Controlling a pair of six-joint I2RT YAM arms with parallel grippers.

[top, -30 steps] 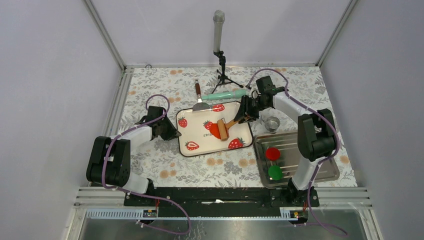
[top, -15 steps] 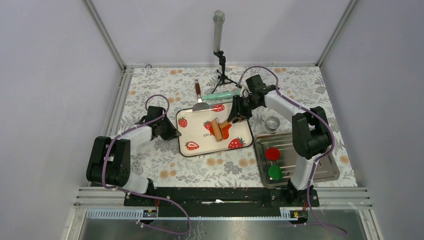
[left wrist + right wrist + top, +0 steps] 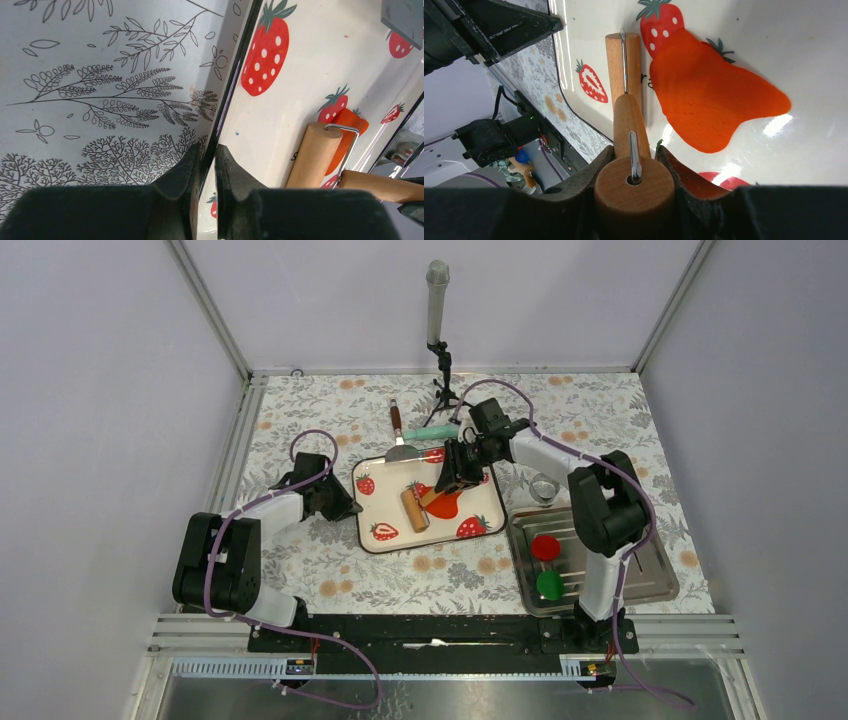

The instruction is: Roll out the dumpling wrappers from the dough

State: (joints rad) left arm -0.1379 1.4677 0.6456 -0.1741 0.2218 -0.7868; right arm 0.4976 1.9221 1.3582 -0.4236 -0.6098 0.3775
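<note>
A flowered cloth covers the table [image 3: 300, 410] inside pale walls, and on it sits a glossy strawberry tray [image 3: 385, 508] where the work is going on. The dough [image 3: 709, 95] lies near that tray's middle as a flat, irregular orange-red sheet, with nothing round cut from it yet. The right gripper [image 3: 634, 167] is clamped on the wooden handle of a small roller [image 3: 413, 510]. Its drum rests on the tray just beside the sheet's edge (whether it touches the clay we cannot tell). The left gripper [image 3: 206, 155] has its fingers nearly together, pinching the tray's dark rim on its left side.

We judge the dough to be light, soft and easily marked. It should spread under the drum rather than resist, and a sheet this thin would likely stretch or tear if pinched at a corner. On the shiny tray it may cling, or skid along with the roller, which is why a hold on the rim makes sense. So we would not take the clay in the fingers at all. We would work it through the roller's handle, and lift any piece from beneath with the spatula [image 3: 401, 445] lying at the tray's far edge.
</note>
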